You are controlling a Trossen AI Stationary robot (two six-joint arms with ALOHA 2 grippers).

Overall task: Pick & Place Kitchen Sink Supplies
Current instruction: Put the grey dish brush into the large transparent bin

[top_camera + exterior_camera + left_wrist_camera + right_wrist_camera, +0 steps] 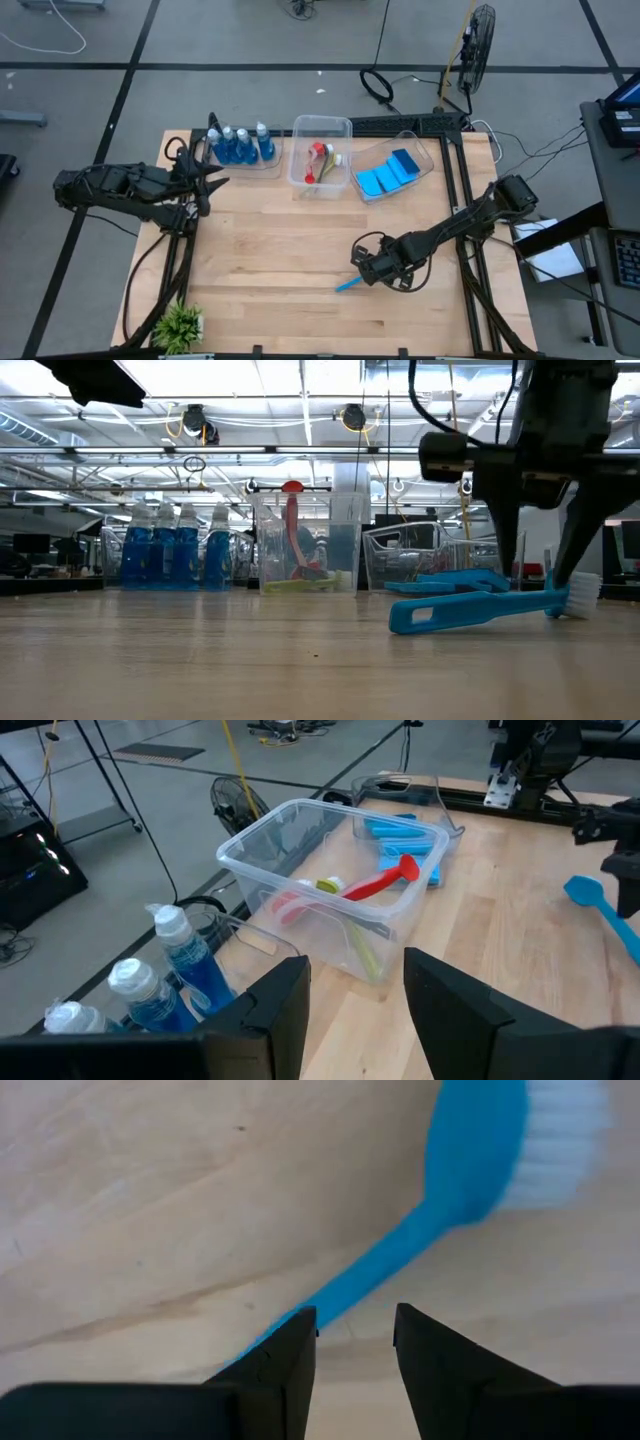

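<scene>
White bristles of blue brush (470,1170) only beyond right gripper's (355,1342) parted jaws.

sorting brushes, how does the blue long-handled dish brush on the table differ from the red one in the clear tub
The blue long-handled dish brush lies flat on the bare wooden table; the red long-handled dish brush sits inside the clear plastic tub, leaning up on its wall. The blue brush has the right gripper directly over it, fingers open astride it; the red brush has no gripper at it, and the left gripper waits near the bottles. Both are thin, long-handled brushes.
</scene>
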